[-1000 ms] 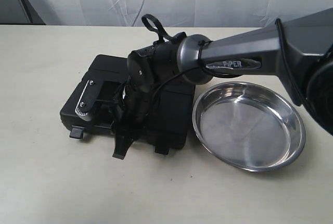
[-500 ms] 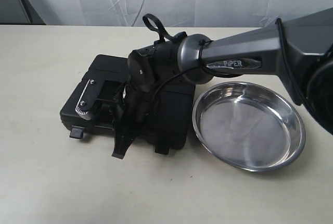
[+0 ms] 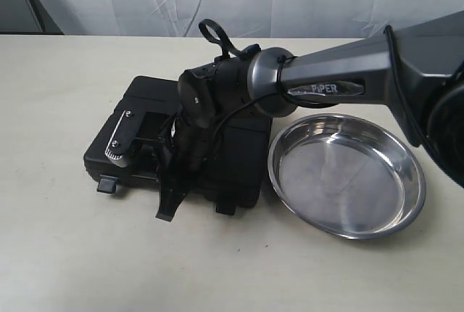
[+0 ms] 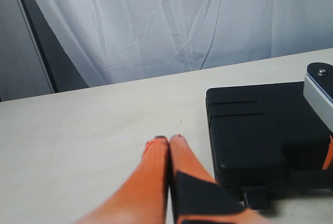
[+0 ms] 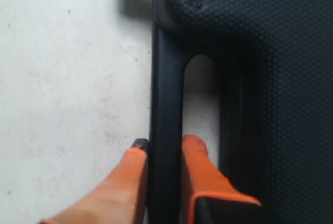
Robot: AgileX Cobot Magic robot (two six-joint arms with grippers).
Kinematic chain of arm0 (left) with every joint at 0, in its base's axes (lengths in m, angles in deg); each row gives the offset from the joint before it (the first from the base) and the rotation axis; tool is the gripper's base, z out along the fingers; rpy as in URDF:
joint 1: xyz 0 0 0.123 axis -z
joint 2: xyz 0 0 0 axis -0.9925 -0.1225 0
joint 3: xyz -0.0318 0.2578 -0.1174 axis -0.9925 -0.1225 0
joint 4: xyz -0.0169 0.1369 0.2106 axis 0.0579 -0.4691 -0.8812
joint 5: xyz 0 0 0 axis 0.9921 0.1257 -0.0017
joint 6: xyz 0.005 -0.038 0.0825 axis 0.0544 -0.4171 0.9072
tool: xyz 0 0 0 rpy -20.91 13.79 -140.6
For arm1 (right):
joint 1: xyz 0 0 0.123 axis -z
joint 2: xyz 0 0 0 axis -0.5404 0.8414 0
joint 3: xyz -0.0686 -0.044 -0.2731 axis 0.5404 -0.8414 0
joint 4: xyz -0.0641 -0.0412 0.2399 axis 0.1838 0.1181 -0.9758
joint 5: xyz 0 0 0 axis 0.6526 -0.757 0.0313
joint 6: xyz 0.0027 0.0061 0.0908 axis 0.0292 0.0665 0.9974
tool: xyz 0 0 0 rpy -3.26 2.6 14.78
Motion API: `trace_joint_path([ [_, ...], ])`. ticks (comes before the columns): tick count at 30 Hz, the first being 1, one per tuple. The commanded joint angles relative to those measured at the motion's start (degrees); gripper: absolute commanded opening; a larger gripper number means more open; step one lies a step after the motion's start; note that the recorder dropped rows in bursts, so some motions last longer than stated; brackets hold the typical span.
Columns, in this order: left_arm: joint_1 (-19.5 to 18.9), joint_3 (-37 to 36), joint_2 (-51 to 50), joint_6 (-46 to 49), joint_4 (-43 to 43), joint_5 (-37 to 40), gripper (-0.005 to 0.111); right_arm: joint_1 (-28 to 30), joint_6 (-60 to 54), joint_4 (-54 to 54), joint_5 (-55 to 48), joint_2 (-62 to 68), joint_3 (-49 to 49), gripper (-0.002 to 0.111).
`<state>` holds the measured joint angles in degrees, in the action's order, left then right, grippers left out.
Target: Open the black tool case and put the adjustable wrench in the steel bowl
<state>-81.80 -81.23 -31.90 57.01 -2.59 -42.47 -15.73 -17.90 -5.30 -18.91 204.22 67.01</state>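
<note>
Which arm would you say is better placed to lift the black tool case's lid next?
Right: the right gripper is closed on the handle of the black tool case, while the left gripper is shut beside the case, holding nothing.

The black tool case (image 5: 270, 52) is matt plastic with a fine stippled grain. The steel bowl (image 3: 346, 174) is polished, mirror-bright metal. The orange fingers (image 5: 203, 166) look smooth, perhaps rubbery. The pale surface (image 3: 58, 239) is matt and faintly speckled; behind hangs creased white cloth (image 4: 182, 21).
</note>
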Motion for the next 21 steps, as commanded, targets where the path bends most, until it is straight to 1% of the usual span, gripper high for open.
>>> trace_joint_path([
  [1,0.1,0.1,-0.2,-0.1,0.1,-0.3,0.000,0.3,-0.8,0.5,-0.2,-2.0,0.3,-0.001],
  [8,0.1,0.1,-0.2,-0.1,0.1,-0.3,0.000,0.3,-0.8,0.1,-0.7,-3.5,0.3,-0.001],
  [14,0.1,0.1,-0.2,-0.1,0.1,-0.3,0.000,0.3,-0.8,-3.5,-2.8,-3.5,0.3,-0.001],
  [21,0.1,0.1,-0.2,-0.1,0.1,-0.3,0.000,0.3,-1.9,-3.6,-2.0,-3.5,0.3,-0.001],
])
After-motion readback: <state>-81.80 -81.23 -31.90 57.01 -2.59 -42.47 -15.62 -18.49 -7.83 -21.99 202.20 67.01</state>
